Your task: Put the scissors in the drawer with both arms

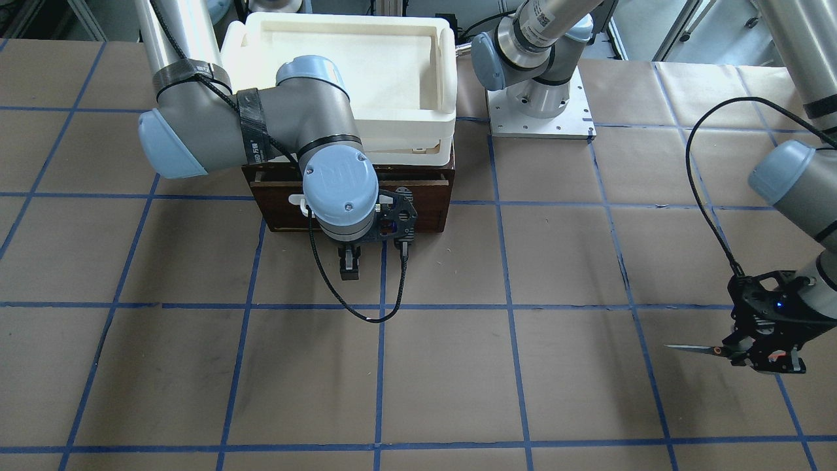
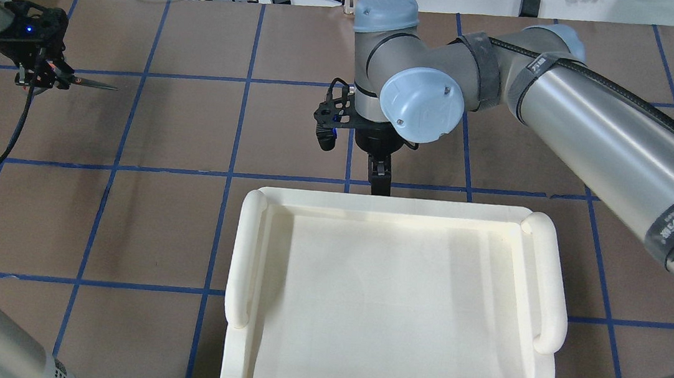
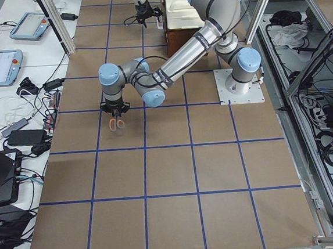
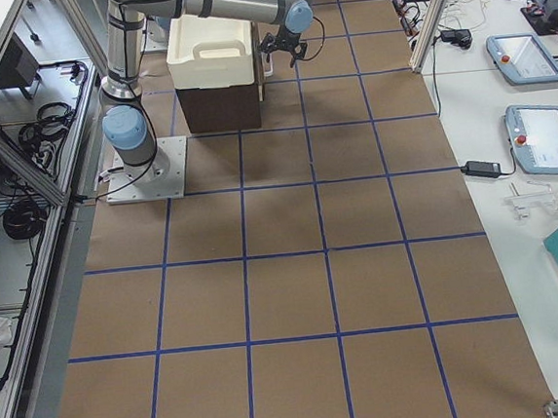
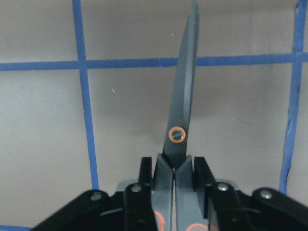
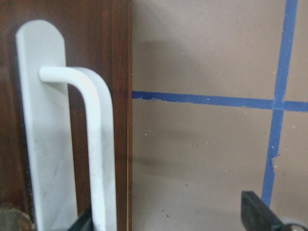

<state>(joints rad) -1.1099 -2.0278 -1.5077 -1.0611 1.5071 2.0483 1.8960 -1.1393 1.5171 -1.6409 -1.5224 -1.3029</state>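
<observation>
At the table's left end, the left gripper (image 1: 752, 356) is pressed together on the scissors (image 1: 700, 350), pinching them at the neck just behind the reddish pivot screw. The blades are closed and lie level, pointing along the table toward the right. The orange-lined loops sit back inside the gripper. The left arm (image 1: 798, 183) reaches out and bends down at the wrist, so that the gripper points at the table (image 1: 458, 366).

Well apart from it, toward the right, the right gripper (image 1: 349, 265) hangs fingers-down just in front of the drawer (image 1: 425, 203). Its two fingers are spread. In the right wrist view one fingertip (image 6: 84, 221) sits just beside the white loop handle (image 6: 98, 144) and the other is out over the brown paper; the handle is not gripped. The right arm (image 1: 327, 118) folds at the elbow above the drawer front and hides part of it.

The drawer appears slightly open, its front standing out from the dark casing, and a white foam tray (image 1: 444, 65) rests on top of that casing.

Count: two arms, two grippers, one pair of scissors, one drawer, one handle, one tray.
</observation>
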